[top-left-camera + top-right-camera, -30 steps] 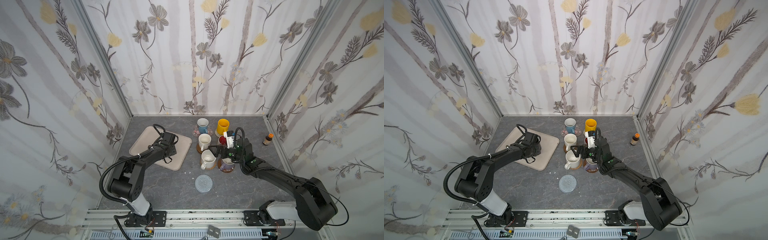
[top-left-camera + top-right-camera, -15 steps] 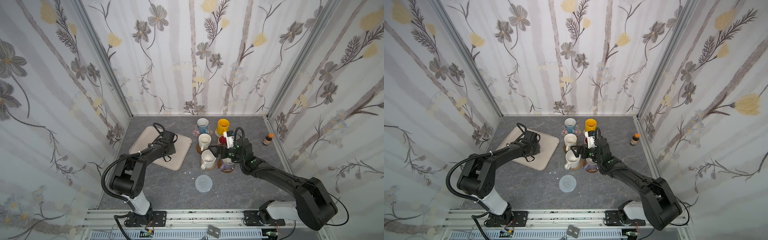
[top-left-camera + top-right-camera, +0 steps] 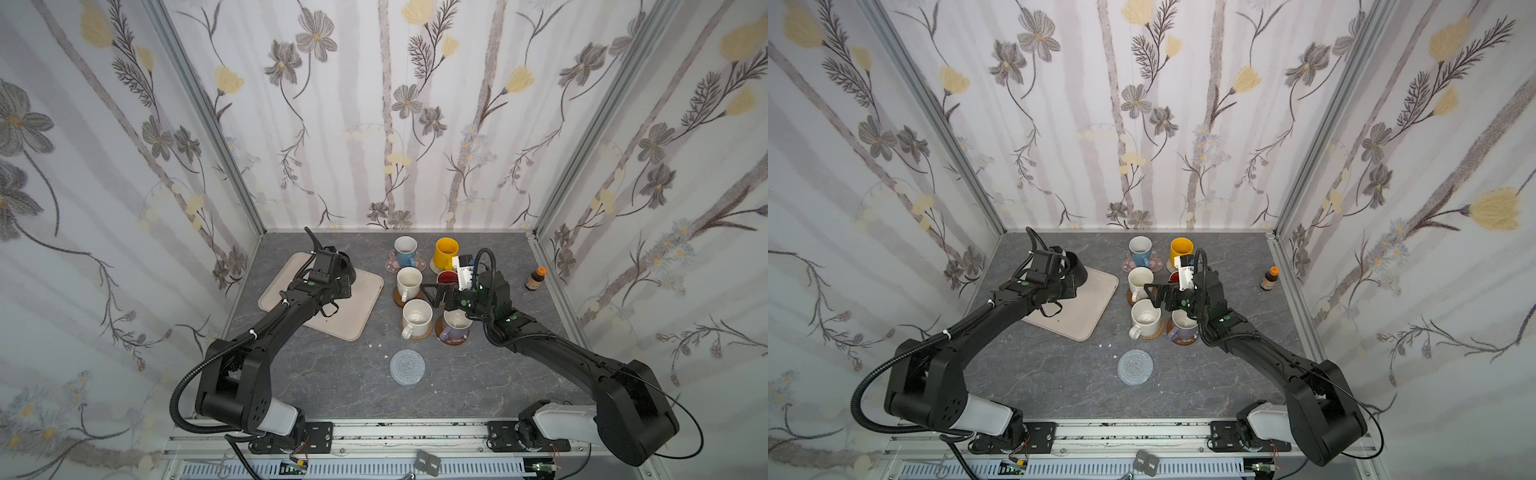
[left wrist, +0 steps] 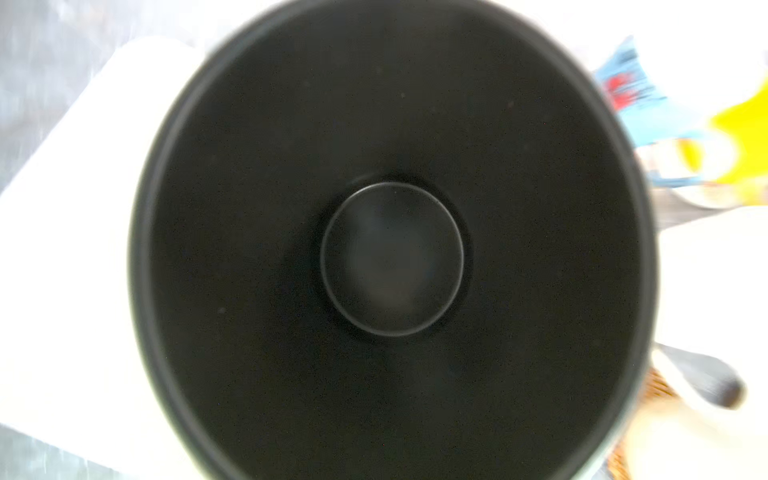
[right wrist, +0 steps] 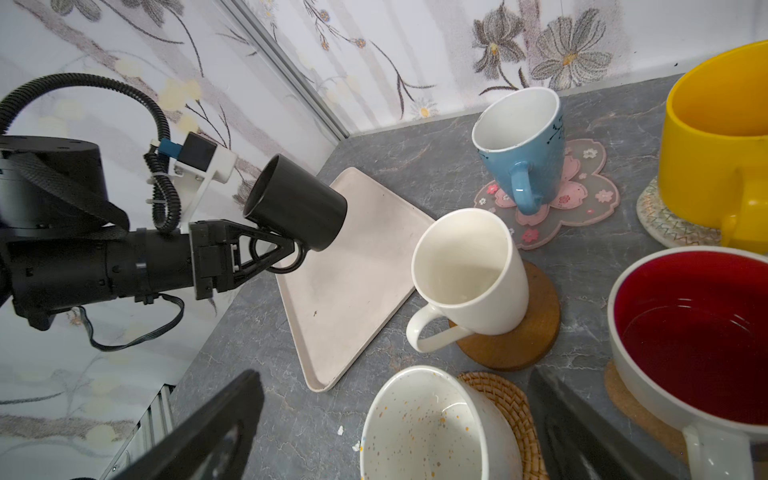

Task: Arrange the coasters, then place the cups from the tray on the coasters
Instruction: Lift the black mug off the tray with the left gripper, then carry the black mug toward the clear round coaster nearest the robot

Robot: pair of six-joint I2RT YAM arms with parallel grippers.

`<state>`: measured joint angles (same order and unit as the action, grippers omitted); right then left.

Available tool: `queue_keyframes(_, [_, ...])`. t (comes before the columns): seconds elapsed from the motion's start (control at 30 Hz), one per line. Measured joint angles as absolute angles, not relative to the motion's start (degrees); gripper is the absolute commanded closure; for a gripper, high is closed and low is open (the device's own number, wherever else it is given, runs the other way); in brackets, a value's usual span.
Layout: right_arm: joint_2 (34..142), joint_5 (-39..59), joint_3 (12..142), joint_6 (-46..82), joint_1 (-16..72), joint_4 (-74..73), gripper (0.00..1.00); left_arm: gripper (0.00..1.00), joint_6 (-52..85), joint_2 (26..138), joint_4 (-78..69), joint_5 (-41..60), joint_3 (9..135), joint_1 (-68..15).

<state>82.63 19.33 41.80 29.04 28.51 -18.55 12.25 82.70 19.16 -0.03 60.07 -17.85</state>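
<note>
My left gripper (image 5: pixel 286 251) is shut on the handle of the black cup (image 5: pixel 295 203), which lies tilted on its side above the cream tray (image 3: pixel 361 307). That cup (image 4: pixel 390 257) fills the left wrist view. My right gripper (image 3: pixel 436 295) hangs open over the cups set on coasters: light blue (image 3: pixel 405 251) on the pink blossom, yellow (image 3: pixel 446 253), red-inside (image 3: pixel 446 276), white (image 3: pixel 408 282) on a wooden disc, speckled white (image 5: pixel 432 428) on rattan, lavender (image 3: pixel 455 326). The grey woven coaster (image 3: pixel 407 367) lies bare near the front.
A small brown bottle (image 3: pixel 535 278) with an orange cap stands by the right wall. The tray (image 3: pixel 1084 316) sits at the back left, close to the left wall. A few white crumbs lie on the table in front of the tray.
The left gripper has closed fully on the black cup's handle and the cup has shifted slightly over the tray. The right arm has moved slightly to the right.
</note>
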Motion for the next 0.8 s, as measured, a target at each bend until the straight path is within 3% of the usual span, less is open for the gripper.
queue_keyframes(0.4, [75.72,19.07,45.32,27.70,25.36,-10.98,0.00,1.00,3.29,68.47,22.15,9.80,58.46,-18.24])
queue_keyframes(0.8, [70.74,16.49,45.54,25.87,22.22,-5.15,0.00,1.00,-4.51,59.18,23.81,18.63,51.81,-26.13])
